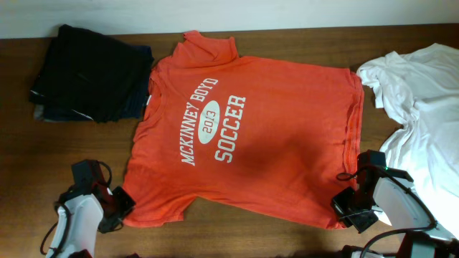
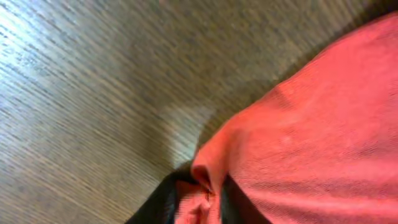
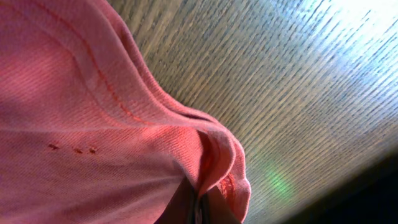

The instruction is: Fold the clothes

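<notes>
Orange-red T-shirt (image 1: 244, 143) lies spread flat mid-desk, its white "McKinney Boyd Soccer" lettering facing up. Both arms reach in low from the front edge of the desk (image 1: 287, 43), each angled inward toward a bottom corner of the shirt. The left end effector (image 1: 126, 203) is closing on a bunched fold at the shirt's front-left corner; the right end effector (image 1: 344, 206) is pressed together on the hem at its front-right corner. A white T-shirt (image 1: 423, 107) lies crumpled at the right edge, dark clothes (image 1: 90, 75) piled in the far-left corner.
</notes>
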Controlling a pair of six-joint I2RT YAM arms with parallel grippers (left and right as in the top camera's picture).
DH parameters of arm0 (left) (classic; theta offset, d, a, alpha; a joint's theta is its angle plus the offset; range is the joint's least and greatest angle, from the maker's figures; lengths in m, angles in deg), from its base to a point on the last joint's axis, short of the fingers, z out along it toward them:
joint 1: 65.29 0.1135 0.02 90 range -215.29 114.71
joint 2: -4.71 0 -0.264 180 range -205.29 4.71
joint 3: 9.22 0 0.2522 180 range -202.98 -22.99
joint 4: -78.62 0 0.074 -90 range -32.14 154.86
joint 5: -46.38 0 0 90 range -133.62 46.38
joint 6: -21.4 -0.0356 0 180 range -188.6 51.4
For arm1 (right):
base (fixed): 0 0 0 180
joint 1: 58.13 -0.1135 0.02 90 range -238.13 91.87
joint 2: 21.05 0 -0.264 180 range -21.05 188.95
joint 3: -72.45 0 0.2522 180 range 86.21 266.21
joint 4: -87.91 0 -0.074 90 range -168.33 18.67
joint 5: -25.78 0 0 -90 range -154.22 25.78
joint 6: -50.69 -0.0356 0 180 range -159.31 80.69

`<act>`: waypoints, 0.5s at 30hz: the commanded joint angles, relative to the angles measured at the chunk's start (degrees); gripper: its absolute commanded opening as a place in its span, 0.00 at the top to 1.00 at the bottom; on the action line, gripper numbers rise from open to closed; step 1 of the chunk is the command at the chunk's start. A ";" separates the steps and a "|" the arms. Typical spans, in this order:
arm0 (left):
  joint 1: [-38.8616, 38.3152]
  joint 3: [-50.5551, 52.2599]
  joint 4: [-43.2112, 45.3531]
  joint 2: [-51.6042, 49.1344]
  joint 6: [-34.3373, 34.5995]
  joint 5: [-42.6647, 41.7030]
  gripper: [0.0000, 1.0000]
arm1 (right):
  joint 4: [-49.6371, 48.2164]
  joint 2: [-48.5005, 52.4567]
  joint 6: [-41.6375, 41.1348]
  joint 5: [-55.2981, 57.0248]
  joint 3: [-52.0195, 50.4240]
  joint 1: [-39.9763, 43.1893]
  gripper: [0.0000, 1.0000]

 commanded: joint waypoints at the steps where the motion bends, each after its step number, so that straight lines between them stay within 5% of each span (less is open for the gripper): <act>1: -0.07 1.51 0.94 -2.54 -0.37 -1.95 0.99 | -0.15 0.15 -0.22 0.94 0.17 0.42 0.91; 4: -0.07 -4.42 -1.51 -2.54 -0.37 -8.02 0.99 | 0.44 0.15 2.36 -2.58 1.22 0.42 0.96; 8: -0.39 -22.03 -17.03 -1.14 -0.39 -9.57 0.99 | 9.22 0.15 7.34 -1.18 12.28 0.42 0.96; 15: -0.39 -25.97 -31.28 12.46 -0.39 -7.39 0.99 | 17.40 0.13 8.83 -0.37 15.98 0.42 0.96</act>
